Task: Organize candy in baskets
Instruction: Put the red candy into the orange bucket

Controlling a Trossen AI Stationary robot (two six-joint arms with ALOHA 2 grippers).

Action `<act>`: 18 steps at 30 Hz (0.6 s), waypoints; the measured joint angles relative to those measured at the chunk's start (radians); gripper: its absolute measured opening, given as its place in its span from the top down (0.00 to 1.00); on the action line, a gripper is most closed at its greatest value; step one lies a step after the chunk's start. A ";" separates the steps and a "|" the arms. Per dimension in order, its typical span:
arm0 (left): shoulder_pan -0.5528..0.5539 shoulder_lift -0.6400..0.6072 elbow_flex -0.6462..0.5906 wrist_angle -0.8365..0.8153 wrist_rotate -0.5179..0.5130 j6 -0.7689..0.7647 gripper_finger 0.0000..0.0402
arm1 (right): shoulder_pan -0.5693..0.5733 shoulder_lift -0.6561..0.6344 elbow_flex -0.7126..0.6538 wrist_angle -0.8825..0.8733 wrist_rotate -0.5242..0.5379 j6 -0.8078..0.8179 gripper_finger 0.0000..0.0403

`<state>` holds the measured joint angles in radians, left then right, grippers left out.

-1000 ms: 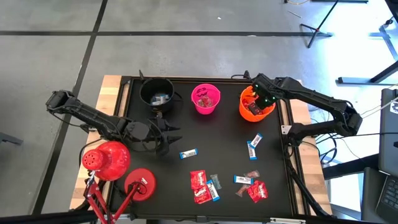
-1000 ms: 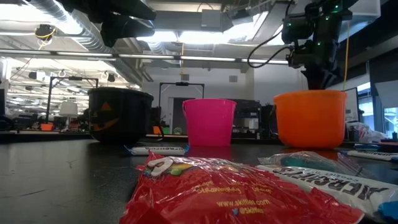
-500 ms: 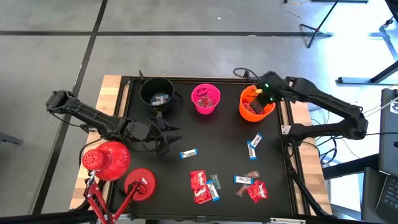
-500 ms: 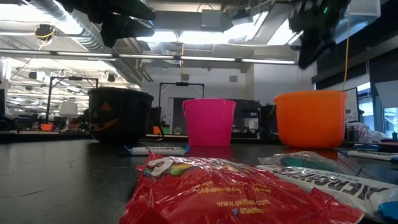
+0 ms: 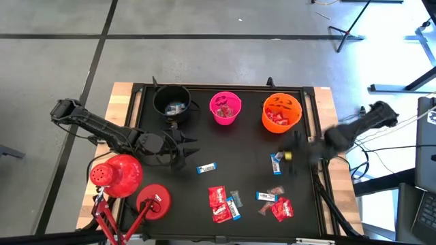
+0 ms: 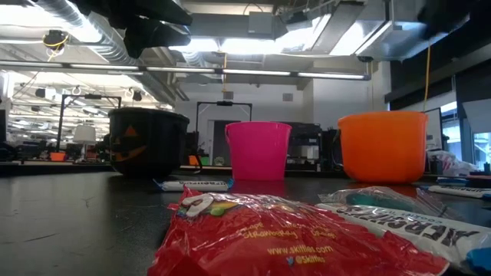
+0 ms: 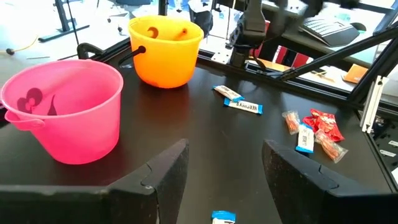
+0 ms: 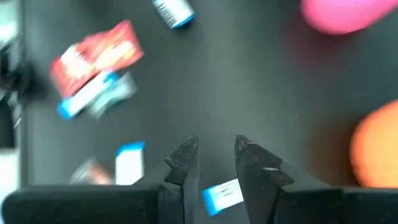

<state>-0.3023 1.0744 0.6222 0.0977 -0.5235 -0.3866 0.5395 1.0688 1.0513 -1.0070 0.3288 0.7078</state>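
Three baskets stand in a row along the far side: black [image 5: 172,102], pink [image 5: 226,107] and orange [image 5: 281,112], each with candy inside. Loose candy lies on the black table: a blue-and-white piece [image 5: 206,167], another [image 5: 277,160], red packs [image 5: 218,197] [image 5: 282,209]. My right gripper [image 5: 294,146], blurred in the high view, hangs above the table near the right edge; its wrist view shows it open [image 8: 217,158] with nothing between the fingers, over a blue-and-white piece [image 8: 222,195]. My left gripper [image 7: 224,165] waits open at the left, near the black basket.
Two red dome-shaped lamp heads [image 5: 116,175] [image 5: 154,201] on red legs stand at the near left corner. A raised black rail [image 5: 317,177] runs along the table's right edge. Bare black table [image 5: 231,146] lies between the baskets and the loose candy.
My right gripper has swung quickly away from above the orange basket toward the table's near and right edges, turning as it went, and now hangs over the loose candy near the right edge. The orange basket's inside now shows uncovered.
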 joint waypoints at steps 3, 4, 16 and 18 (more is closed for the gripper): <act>0.000 0.000 0.000 0.001 -0.009 -0.004 0.51 | 0.165 0.069 -0.044 0.059 0.003 0.109 0.75; 0.000 0.000 0.000 0.001 -0.010 -0.004 0.51 | 0.214 0.100 -0.055 0.092 0.002 0.128 0.75; 0.001 0.000 0.000 0.032 -0.012 -0.007 0.51 | 0.531 0.529 -0.064 0.352 -0.099 0.346 0.75; 0.001 0.000 0.000 0.032 -0.012 -0.009 0.51 | 0.535 0.590 -0.064 0.369 -0.180 0.357 0.75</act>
<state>-0.3016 1.0741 0.6220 0.1295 -0.5354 -0.3952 1.0748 1.6590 0.9871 -0.6380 0.1486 1.0649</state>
